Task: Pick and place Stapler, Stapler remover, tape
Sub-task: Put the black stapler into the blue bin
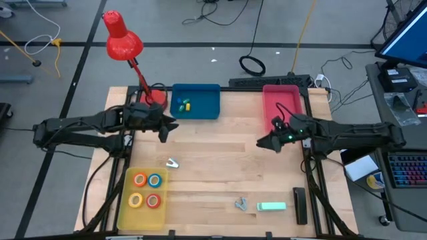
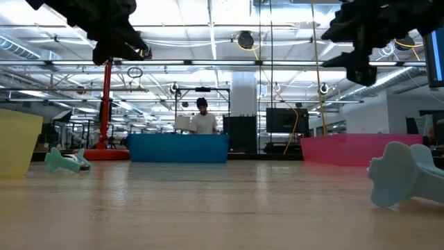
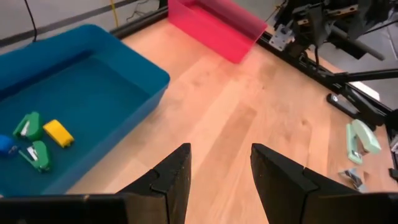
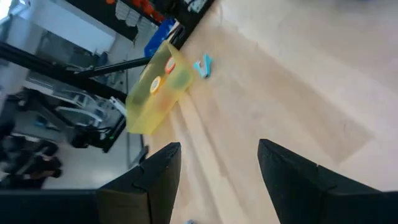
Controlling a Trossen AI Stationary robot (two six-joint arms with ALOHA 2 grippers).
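Observation:
Four tape rolls, orange (image 1: 140,179), blue (image 1: 155,179), yellow (image 1: 136,199) and red (image 1: 153,201), lie flat in the yellow bin (image 1: 127,212) at the near left. The mint stapler (image 1: 271,207) lies on the table near its near edge, with a small grey-blue staple remover (image 1: 241,204) to its left. A small pale-blue staple remover (image 1: 172,162) lies beside the yellow bin's far corner. My left gripper (image 1: 165,128) hovers open, high above the table just near the blue bin. My right gripper (image 1: 263,142) hovers open near the pink bin, over bare wood.
The blue bin (image 1: 207,110) at the far edge holds tiny green, yellow and blue bits (image 3: 37,140). The pink bin (image 1: 290,110) sits far right. A red desk lamp (image 1: 123,40) stands at the far left corner. A black bar (image 1: 299,203) lies near the right edge. A person shows beyond the table (image 2: 202,119).

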